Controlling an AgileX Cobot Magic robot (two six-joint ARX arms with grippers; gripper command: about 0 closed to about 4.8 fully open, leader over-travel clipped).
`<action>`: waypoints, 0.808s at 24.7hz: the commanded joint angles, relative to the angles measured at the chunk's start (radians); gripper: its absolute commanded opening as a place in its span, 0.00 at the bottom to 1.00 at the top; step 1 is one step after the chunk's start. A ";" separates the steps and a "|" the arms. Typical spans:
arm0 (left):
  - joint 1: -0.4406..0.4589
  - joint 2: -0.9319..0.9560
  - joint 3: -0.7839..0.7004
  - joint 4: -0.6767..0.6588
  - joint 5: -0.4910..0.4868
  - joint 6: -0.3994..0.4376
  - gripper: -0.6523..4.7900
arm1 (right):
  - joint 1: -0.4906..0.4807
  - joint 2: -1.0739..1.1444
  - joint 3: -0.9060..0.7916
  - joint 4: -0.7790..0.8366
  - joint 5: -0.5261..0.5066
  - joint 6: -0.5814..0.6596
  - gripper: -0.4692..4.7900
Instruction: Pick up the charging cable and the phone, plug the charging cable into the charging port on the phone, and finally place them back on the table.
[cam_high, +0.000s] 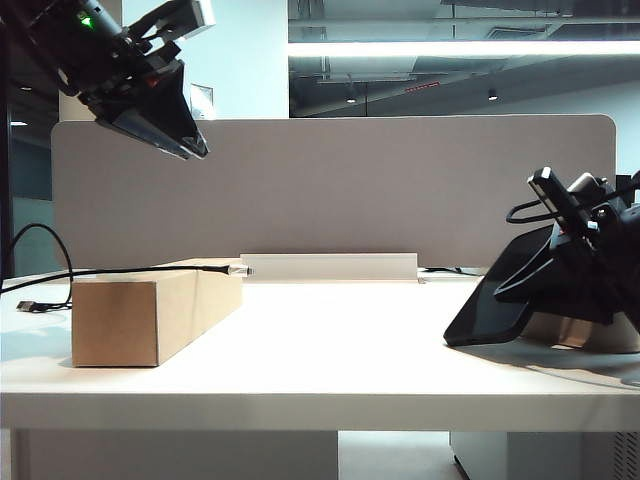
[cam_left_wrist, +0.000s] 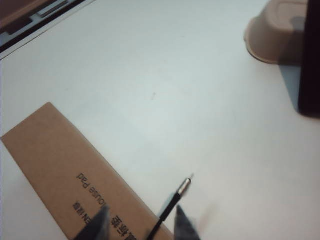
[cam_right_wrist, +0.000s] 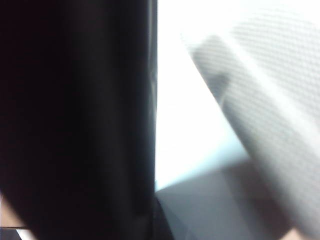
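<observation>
Early stage, nothing plugged.
- Right gripper (cam_high: 590, 262) low at table's (cam_high: 330, 370) right end, clamped on phone (cam_high: 495, 305) leaning on off-white tray (cam_left_wrist: 277, 32).
- Left gripper (cam_high: 165, 120) raised, spread, empty.
- Charging cable (cam_high: 130, 270) untouched on cardboard box (cam_high: 150, 315), silvery plug (cam_left_wrist: 184, 186) overhanging.
- Left: cable pickup, insertion, set-down.

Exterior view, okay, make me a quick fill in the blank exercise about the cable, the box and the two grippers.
1. The charging cable lies across the top of the cardboard ____.
2. The left gripper hangs high above the table with its jaws ____.
3. The right gripper is down at the ____, which leans tilted.

Missing words: box; open; phone
</observation>
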 joint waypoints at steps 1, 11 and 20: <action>-0.029 -0.002 0.006 -0.018 0.007 0.128 0.42 | 0.025 -0.047 -0.002 -0.007 -0.035 -0.012 0.08; -0.149 0.106 0.007 0.022 -0.090 0.468 0.42 | 0.063 -0.375 -0.002 -0.086 -0.118 -0.031 0.08; -0.153 0.215 0.007 0.038 -0.183 0.512 0.42 | 0.063 -0.690 -0.002 -0.364 -0.100 -0.167 0.08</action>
